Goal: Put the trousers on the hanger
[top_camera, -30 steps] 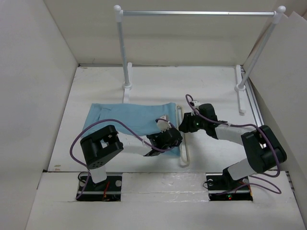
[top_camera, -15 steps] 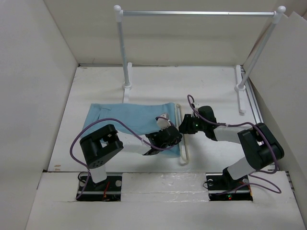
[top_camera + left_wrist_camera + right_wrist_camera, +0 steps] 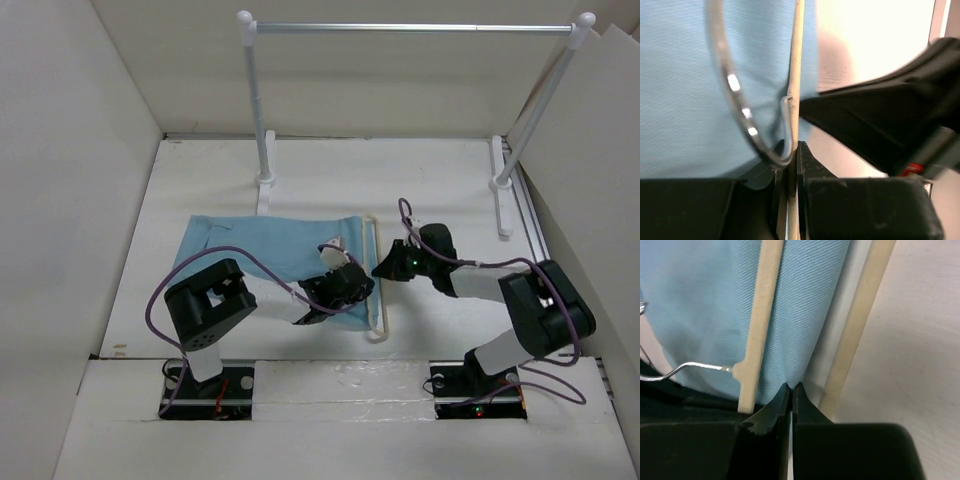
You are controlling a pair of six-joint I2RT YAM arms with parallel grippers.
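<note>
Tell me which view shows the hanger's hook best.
Left wrist: the hook curves across the frame, over the trousers, joining the hanger bar. Right wrist shows only a short end of it. Top external: too small to make out.

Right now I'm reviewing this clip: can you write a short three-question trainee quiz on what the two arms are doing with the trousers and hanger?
1. True or false: the thin cream-beige loop-shaped hanger hangs from the silver rail with white posts.
2. The left gripper's jaws are clamped on: A) the hanger's beige bar B) its metal hook C) nothing.
3. Fill in: the right gripper's jaws are shut on the edge of the light blue soft cloth ____.
Key: 1 false, it lies on the white table; 2 A; 3 trousers.
</note>
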